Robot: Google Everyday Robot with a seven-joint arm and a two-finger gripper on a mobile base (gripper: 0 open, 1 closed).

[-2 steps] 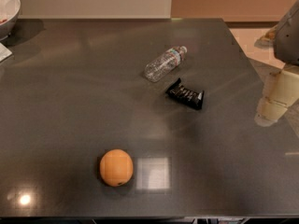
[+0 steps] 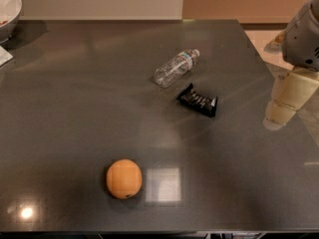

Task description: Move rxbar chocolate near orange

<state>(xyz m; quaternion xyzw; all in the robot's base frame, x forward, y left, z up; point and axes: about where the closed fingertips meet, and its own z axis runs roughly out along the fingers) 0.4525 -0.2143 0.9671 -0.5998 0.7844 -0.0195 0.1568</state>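
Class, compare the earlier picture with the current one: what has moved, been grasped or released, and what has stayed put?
Nothing has been grasped or released. The pincer hangs over the right edge of the table, shifted at most very slightly leftward. The rxbar chocolate, the orange and the clear bottle lie where they did.

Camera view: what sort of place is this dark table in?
Probably a kitchen or break room: a dark countertop holds an orange, a plastic bottle and a black wrapped bar, and a bowl sits far left. The gripper hangs at the right edge.
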